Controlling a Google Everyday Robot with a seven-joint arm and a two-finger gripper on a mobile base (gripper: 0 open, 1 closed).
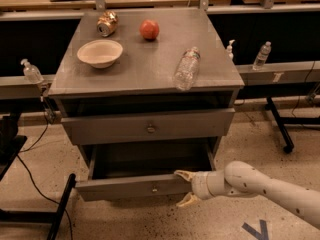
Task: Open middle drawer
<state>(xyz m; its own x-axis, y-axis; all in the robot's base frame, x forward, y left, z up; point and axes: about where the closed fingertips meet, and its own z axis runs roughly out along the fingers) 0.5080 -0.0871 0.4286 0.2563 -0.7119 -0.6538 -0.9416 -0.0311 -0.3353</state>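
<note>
The middle drawer (125, 188) stands out from the grey cabinet (150, 64), with its dark inside showing above the long flat front. The gripper (186, 187) is at the right end of that front, its fingers spread apart, one at the top edge and one below the bottom edge. The pale arm (265, 186) reaches in from the lower right. Above, the taller drawer (200, 124) sits partly open. On the cabinet top are a bowl (100, 52), a can (107, 23), a red fruit (149, 29) and a plastic bottle (186, 69) lying on its side.
</note>
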